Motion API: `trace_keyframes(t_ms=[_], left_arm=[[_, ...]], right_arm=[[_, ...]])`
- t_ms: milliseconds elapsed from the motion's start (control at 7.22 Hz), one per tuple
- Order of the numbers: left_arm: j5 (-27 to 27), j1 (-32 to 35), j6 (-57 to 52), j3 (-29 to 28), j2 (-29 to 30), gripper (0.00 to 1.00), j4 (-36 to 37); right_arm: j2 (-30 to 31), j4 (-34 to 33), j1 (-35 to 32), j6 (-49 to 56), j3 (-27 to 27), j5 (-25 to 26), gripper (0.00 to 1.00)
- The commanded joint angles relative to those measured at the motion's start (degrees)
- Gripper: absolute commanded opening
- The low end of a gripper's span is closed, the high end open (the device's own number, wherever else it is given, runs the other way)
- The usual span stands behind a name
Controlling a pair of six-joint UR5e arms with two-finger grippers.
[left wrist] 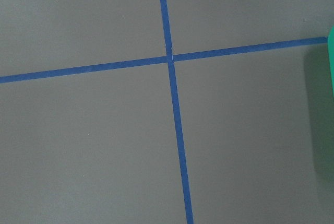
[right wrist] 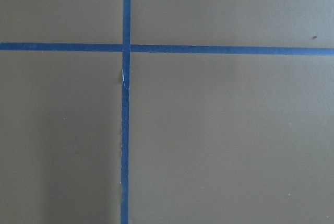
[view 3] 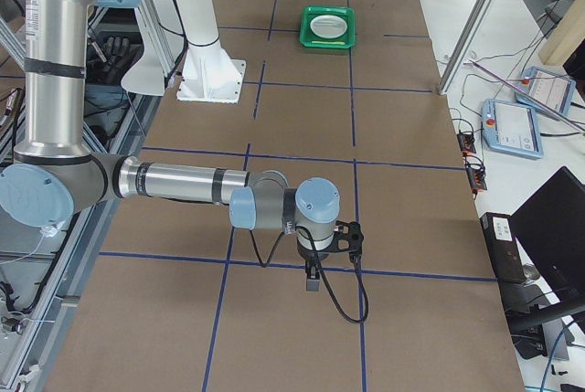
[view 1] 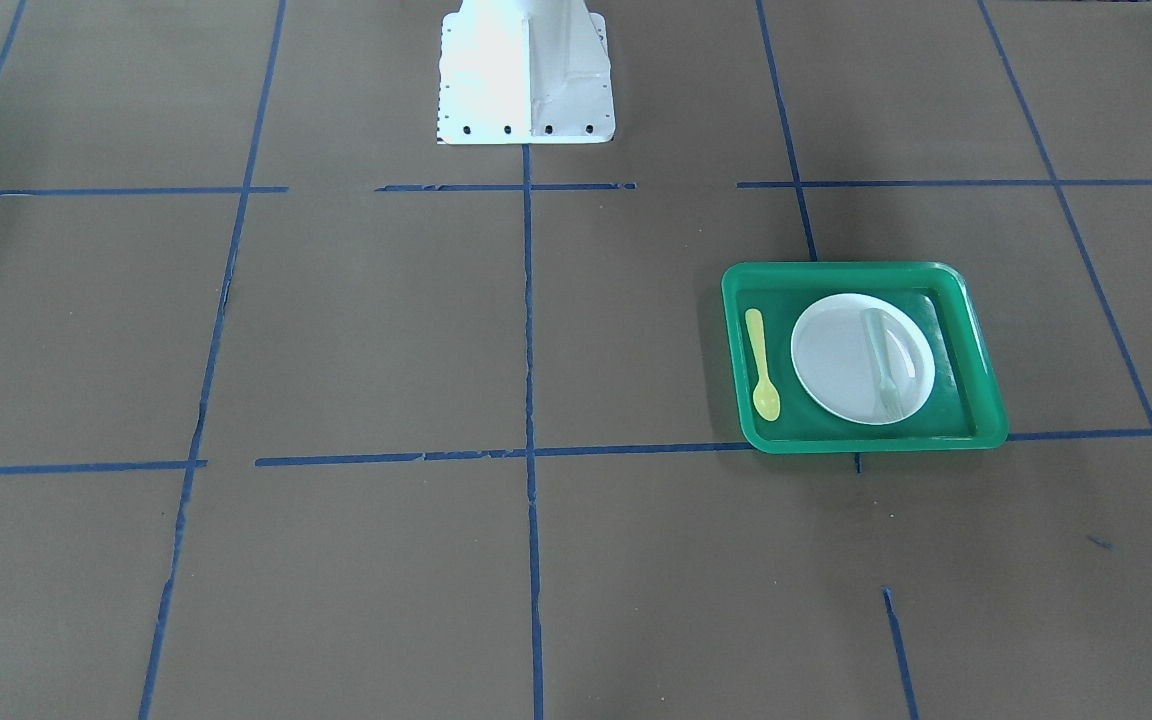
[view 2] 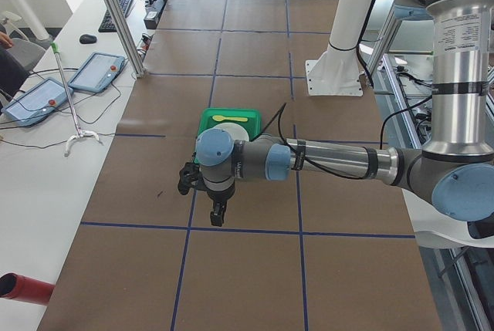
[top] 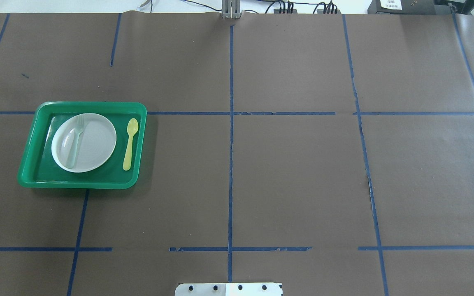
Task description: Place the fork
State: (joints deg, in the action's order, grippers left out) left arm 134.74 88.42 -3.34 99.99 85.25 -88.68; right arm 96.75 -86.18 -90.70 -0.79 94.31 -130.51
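The pale translucent fork (view 1: 884,365) lies on the white plate (view 1: 841,360) inside the green tray (view 1: 836,270), tines toward the table's far side from the robot. It also shows in the overhead view (top: 75,142). The left gripper (view 2: 218,221) shows only in the exterior left view, raised above the table beside the tray; I cannot tell if it is open. The right gripper (view 3: 312,284) shows only in the exterior right view, far from the tray (view 3: 327,26); I cannot tell its state either. Neither gripper touches the fork.
A yellow spoon (top: 130,144) lies in the tray beside the plate. The tray's edge (left wrist: 331,51) shows at the right of the left wrist view. Blue tape lines cross the brown table. The robot's white base (view 1: 526,75) stands at the middle of the table's robot-side edge.
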Motion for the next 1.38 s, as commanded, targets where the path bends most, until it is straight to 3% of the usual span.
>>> trace_keyframes(t_ms=[0,277,554,831,1246], left_arm=[[0.1,-0.1,-0.1,0.3,0.0,1.0,-0.1],[0.0,-0.4,-0.7,0.3,0.3,1.0,-3.0],[0.0,-2.4,5.5,1.7,0.3,1.0,-7.8],[-0.6,-14.0,24.7,9.7,0.7,1.0,-9.4],[-6.8,-27.3,41.6,6.1,8.2,1.0,-17.4]], right_arm=[[0.0,0.0,0.0,0.0,0.0,0.0,1.0],[0.0,0.0,0.0,0.0,0.0,0.0,1.0],[0.0,0.0,0.0,0.0,0.0,0.0,1.0],[-0.1,0.0,0.0,0.0,0.0,0.1,1.0],[0.0,0.0,0.0,0.0,0.0,0.0,1.0]])
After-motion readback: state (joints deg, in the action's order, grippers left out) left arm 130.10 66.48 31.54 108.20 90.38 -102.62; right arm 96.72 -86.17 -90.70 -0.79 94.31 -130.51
